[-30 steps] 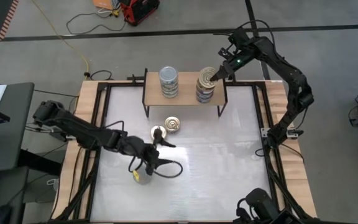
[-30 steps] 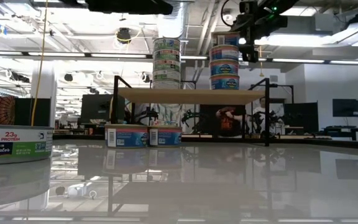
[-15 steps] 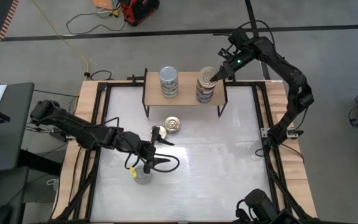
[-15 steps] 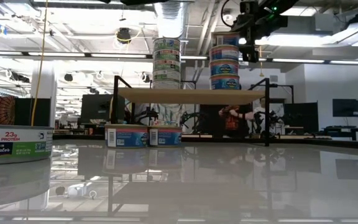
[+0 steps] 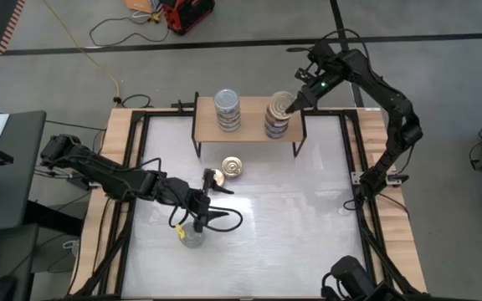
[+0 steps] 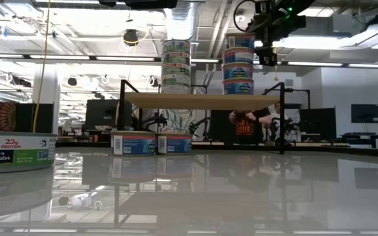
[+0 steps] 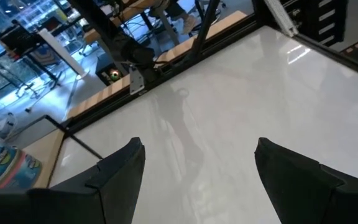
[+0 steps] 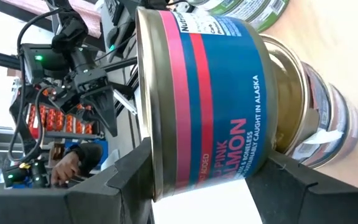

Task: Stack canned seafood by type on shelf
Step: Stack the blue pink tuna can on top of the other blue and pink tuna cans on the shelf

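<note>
Tin labelled "PINK SALMON", "ALASKA"

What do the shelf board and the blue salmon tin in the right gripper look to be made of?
The shelf board looks like light wood with a matte finish, on thin black legs, probably metal. The salmon tin held by the right gripper appears metal: shiny gold-toned rims, with a glossy blue-and-pink printed label.

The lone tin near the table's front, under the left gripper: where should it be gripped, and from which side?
Grip the lone tin across its curved side wall, coming straight down. It sits flat, lid up, with nothing beside it. The left gripper, fingers open in its wrist view, hovers about over it.
</note>
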